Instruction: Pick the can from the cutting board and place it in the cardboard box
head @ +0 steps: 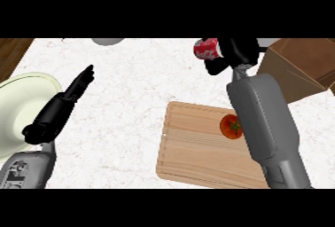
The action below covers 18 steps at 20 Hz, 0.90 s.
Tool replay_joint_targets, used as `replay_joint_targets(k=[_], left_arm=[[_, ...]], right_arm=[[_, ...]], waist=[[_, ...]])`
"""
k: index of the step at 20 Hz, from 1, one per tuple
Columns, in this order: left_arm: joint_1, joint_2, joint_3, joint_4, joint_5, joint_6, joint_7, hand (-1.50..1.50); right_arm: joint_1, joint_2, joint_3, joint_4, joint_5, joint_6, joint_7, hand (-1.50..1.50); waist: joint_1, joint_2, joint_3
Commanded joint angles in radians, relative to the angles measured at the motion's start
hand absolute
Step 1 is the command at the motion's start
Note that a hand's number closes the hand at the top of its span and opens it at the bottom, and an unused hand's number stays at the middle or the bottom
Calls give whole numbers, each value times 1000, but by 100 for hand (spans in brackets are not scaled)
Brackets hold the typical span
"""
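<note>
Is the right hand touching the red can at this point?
Touching. In the head view the right hand is curled around the red can, its black fingers overlapping the can's side with no gap, held above the counter beside the cardboard box.

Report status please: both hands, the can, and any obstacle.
Right hand shut on red can, lifted off cutting board, beside cardboard box. Left hand open, resting over plate. Tomato on board, not in the way.
</note>
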<state>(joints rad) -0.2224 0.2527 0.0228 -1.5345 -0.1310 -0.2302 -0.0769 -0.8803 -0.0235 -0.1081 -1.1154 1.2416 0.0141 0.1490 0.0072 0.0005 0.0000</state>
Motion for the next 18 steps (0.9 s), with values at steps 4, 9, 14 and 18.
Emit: replay_joint_targets(k=[4, 9, 14, 18], left_arm=[[1, -16, -22, -33, -7, -5, 40, 0], [-15, 27, 34, 14, 36, -57, 6, 0], [19, -35, -28, -39, -18, -5, 23, 0], [-33, -35, -14, -35, -10, -2, 47, 0]], right_arm=[[-139, -117, -190, 27, -45, -26, 167, 150], [-162, -212, -261, 169, -76, -120, 135, 150], [-172, -375, -278, 359, -49, -119, 49, 150], [-150, -407, -267, 506, -44, -35, 9, 150]], waist=[[4, 0, 0], [7, 5, 0], [13, 6, 0], [16, 8, 0]])
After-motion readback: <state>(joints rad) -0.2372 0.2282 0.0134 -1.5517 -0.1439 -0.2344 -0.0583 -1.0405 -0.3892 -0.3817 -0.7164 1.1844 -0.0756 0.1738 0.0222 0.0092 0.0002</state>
